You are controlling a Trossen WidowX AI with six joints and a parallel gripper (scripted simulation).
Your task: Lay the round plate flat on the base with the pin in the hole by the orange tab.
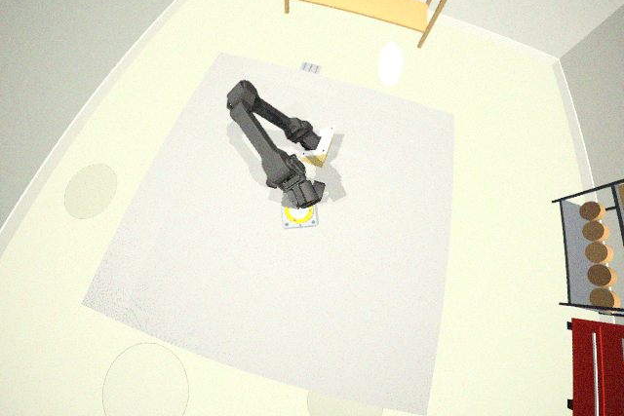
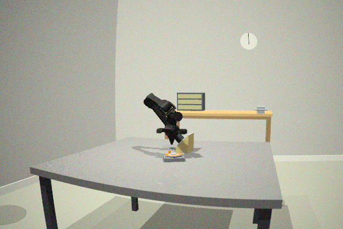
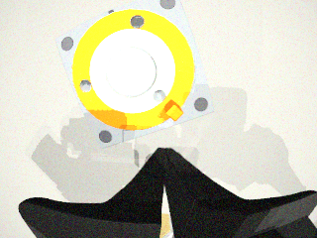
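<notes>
Here the claw (image 3: 164,225), fingers together and holding nothing, hovers above the plate (image 3: 134,71) near the wedge (image 2: 186,143).

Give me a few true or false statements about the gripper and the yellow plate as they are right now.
1. The gripper is shut and holds nothing. True.
2. The gripper is pressing on the round plate. False: it hangs above, apart from it.
3. The orange tab sits on the plate's rim nearest the gripper. True.
4. The plate rests on a round base. False: the base is square, with corner holes.
</notes>
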